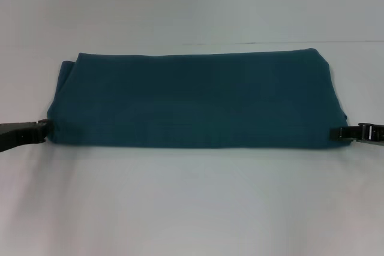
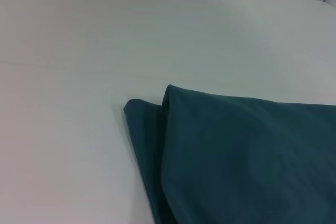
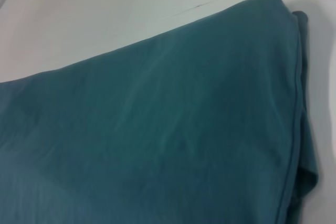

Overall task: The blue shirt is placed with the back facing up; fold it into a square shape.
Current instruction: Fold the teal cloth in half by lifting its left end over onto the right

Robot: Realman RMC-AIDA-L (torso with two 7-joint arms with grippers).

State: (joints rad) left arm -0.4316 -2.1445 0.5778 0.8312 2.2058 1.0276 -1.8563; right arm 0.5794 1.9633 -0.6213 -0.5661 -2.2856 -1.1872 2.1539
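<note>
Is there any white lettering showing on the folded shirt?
No, the blue shirt shows only plain teal fabric in the head view.

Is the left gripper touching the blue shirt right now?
Touching. In the head view the left gripper meets the near-left corner of the blue shirt with no table visible between them.

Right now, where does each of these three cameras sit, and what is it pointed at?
Head view: from the robot's head, looking down at the folded blue shirt on the white table; left gripper and right gripper at its ends.
Left wrist view: the shirt's corner; no robot parts.
Right wrist view: the shirt close up; no robot parts.
All share the shirt.
</note>
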